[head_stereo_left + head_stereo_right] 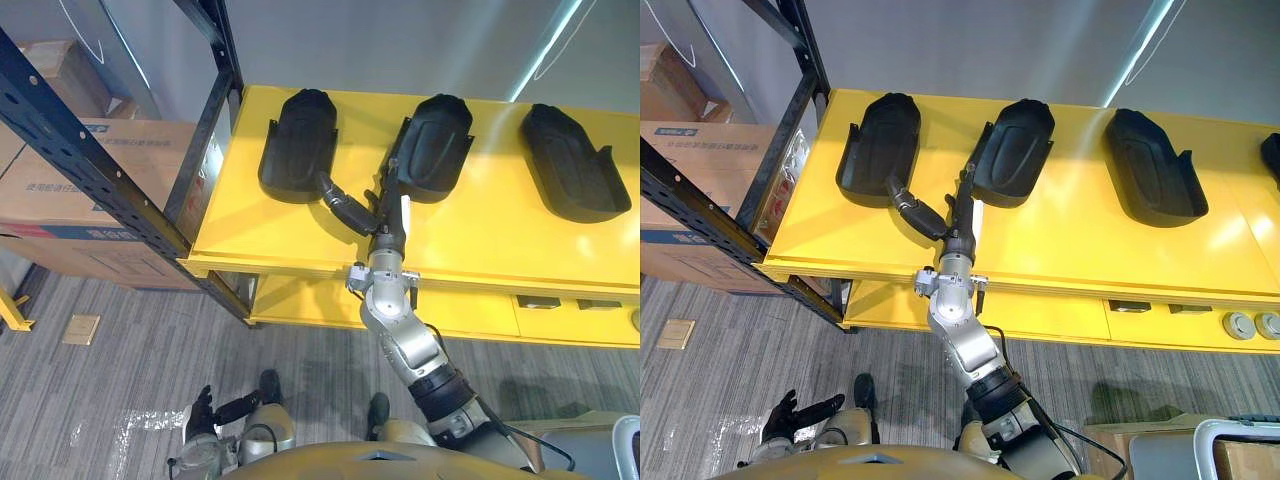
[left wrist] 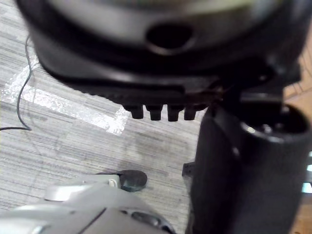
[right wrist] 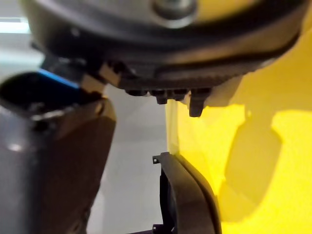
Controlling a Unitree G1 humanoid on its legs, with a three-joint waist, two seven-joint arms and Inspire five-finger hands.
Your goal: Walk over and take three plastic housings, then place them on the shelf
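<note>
Open, thumb splayed, the right robot hand point(image 1: 383, 222) sits at the middle housing's point(image 1: 434, 150) rim — a shallow pinch could slip, shoving it toward the tabletop's point(image 1: 290, 240) back edge.

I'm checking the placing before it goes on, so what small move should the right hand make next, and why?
Probably draw the open right hand back, clear of the middle housing's near-left edge. The hand is open beside that edge, thumb spread toward the left housing, and the middle housing lies on the yellow table, already set down and released.
</note>
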